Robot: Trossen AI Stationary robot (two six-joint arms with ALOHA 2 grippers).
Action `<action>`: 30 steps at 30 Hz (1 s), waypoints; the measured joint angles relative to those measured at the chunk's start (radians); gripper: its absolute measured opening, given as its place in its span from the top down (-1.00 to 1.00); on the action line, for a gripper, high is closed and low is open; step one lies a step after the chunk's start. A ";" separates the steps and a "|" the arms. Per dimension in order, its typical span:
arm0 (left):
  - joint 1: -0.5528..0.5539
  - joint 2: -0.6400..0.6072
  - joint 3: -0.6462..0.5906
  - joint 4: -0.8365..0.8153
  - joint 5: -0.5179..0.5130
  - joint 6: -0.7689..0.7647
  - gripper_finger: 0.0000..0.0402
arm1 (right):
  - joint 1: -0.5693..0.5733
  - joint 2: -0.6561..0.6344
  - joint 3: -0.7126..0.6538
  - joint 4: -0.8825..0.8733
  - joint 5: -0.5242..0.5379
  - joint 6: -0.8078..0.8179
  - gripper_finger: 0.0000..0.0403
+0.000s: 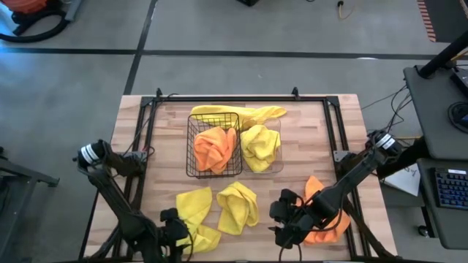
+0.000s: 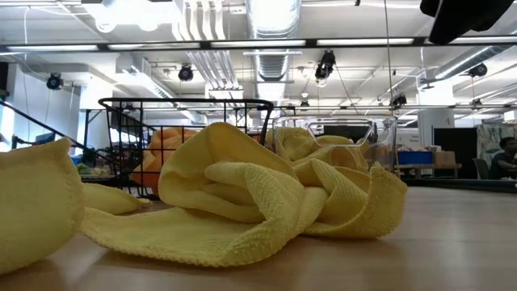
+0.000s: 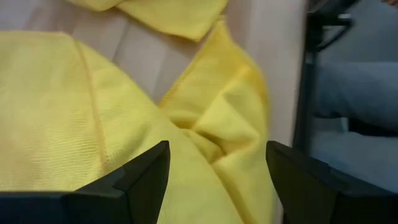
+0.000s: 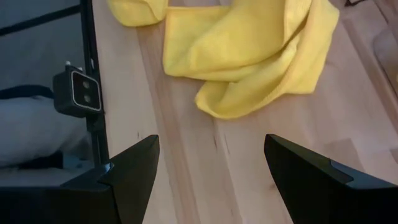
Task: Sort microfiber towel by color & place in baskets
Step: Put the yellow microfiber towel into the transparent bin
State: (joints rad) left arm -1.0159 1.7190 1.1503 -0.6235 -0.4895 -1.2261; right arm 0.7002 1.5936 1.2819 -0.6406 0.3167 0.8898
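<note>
yellow towels [image 1: 236, 207] on wooden table [image 1: 307, 146]

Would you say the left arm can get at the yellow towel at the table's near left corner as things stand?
Probably yes. The left gripper hangs open right over that yellow towel, with cloth filling the gap between its fingers in the wrist view. Nothing covers the towel; the table frame stands just beside it.

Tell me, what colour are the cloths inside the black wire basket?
Orange cloths fill the black wire basket; the high view shows it best.
</note>
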 joint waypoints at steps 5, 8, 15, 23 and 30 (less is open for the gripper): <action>0.032 0.049 0.000 -0.010 0.001 -0.021 -0.24 | 0.000 -0.011 0.000 -0.027 -0.003 -0.001 -0.42; 0.055 0.075 0.000 -0.022 0.003 -0.031 -0.24 | 0.000 -0.011 0.000 -0.046 -0.003 -0.017 -0.42; 0.110 0.100 0.000 -0.053 0.036 -0.051 -0.24 | 0.000 -0.014 0.000 -0.122 -0.014 -0.039 -0.42; 0.128 0.103 0.000 -0.093 0.037 -0.061 -0.24 | -0.001 -0.028 0.000 -0.247 -0.004 -0.086 -0.42; 0.128 0.103 0.000 -0.145 0.045 -0.141 -0.24 | -0.007 -0.030 -0.001 -0.245 -0.002 -0.149 -0.42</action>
State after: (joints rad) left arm -0.8879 1.8221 1.1500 -0.7685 -0.4443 -1.3675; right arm 0.6930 1.5635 1.2808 -0.8852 0.3145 0.7406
